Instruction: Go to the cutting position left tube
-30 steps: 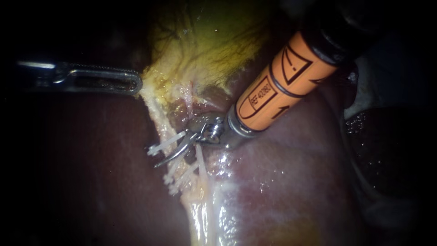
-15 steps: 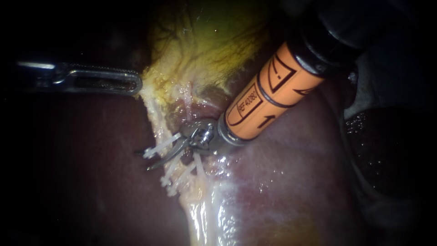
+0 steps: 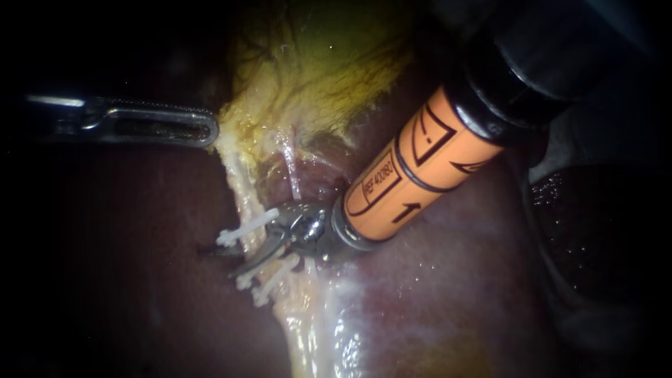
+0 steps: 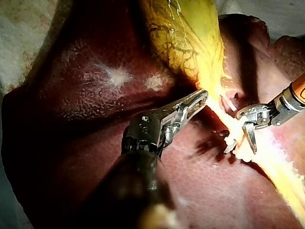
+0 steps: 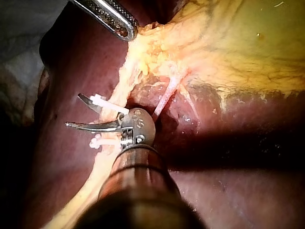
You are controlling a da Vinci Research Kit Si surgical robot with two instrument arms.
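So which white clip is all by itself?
The clip nearest the gallbladder; the open blades of my right instrument separate it from the two clips lying together.

I count two instruments, left instrument and right instrument; three clips; two tubes; one gallbladder; one liver.

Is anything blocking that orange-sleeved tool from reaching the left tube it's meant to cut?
Nothing visible stands between them. The right instrument is already at the left tube, its jaws open beside the white clips. The uppermost clip lies very near the jaws; whether it sits between them I cannot tell.
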